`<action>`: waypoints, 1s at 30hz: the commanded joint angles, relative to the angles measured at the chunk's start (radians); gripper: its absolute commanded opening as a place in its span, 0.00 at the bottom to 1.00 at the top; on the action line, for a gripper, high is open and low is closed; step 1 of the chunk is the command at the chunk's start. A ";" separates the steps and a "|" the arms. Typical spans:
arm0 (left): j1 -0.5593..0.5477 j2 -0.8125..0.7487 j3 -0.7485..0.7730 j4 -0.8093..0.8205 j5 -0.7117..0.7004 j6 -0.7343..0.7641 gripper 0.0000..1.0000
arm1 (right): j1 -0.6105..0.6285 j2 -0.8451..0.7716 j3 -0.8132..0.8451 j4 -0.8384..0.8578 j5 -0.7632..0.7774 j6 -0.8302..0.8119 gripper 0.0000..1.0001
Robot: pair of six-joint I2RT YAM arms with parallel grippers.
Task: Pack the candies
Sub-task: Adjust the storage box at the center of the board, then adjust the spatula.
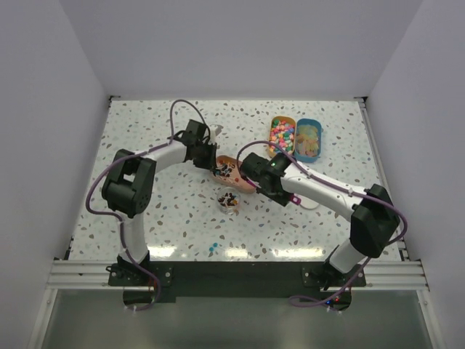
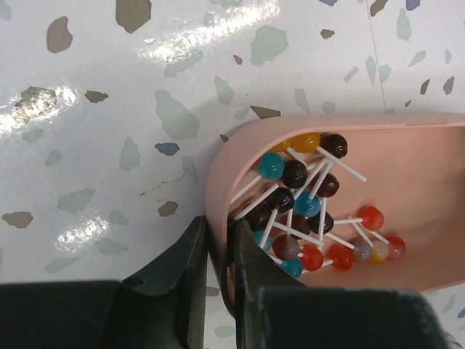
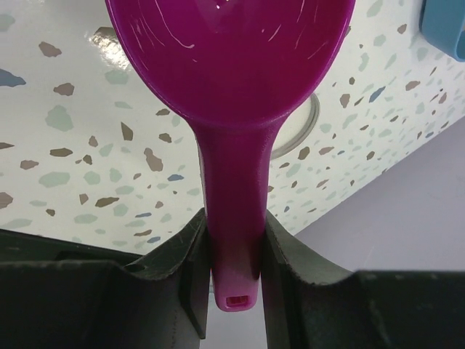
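The candies (image 2: pixel 305 211) are tiny round heads on white sticks, dark brown, red and teal, lying in a pink tray (image 2: pixel 225 167). My left gripper (image 2: pixel 218 236) is shut on the tray's near rim, one finger inside and one outside. In the top view the tray (image 1: pixel 243 185) sits mid-table with my left gripper (image 1: pixel 215 161) at its far end. A small clear cup (image 1: pixel 229 199) in front of it holds more dark candies. My right gripper (image 3: pixel 232 225) is shut on the handle of the purple scoop (image 3: pixel 232 65); no candy shows on its bowl. From above, the scoop (image 1: pixel 294 198) pokes out of my right gripper (image 1: pixel 285 193).
An orange tub of bright pastel candies (image 1: pixel 281 134) and a blue tub of pale tan candies (image 1: pixel 309 139) stand at the back right. A white round lid (image 3: pixel 309 127) lies under the scoop. Two small stray pieces (image 1: pixel 212 247) lie near the front edge.
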State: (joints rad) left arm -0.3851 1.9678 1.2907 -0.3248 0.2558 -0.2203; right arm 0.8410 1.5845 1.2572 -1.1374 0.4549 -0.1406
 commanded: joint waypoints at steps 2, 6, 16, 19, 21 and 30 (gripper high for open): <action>-0.024 -0.033 0.025 -0.005 -0.065 0.052 0.19 | -0.003 0.052 0.093 -0.077 -0.036 -0.007 0.00; -0.034 -0.060 0.016 0.009 -0.084 0.056 0.31 | -0.005 0.107 0.131 -0.119 -0.009 -0.007 0.00; 0.003 -0.193 -0.025 0.030 -0.130 -0.017 0.52 | -0.008 0.167 0.205 -0.089 0.004 -0.030 0.00; 0.012 -0.253 -0.042 0.047 -0.118 -0.027 0.57 | -0.017 0.114 0.179 -0.004 -0.030 -0.068 0.00; 0.012 -0.293 -0.057 0.056 -0.087 -0.033 0.57 | -0.020 0.077 0.127 0.053 -0.044 -0.092 0.00; 0.003 -0.365 -0.140 0.191 0.252 -0.185 0.57 | -0.022 -0.109 -0.054 0.332 -0.114 -0.154 0.00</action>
State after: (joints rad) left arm -0.3752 1.6196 1.1675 -0.2176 0.3450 -0.3309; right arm 0.8234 1.5307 1.2362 -0.9409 0.3855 -0.2584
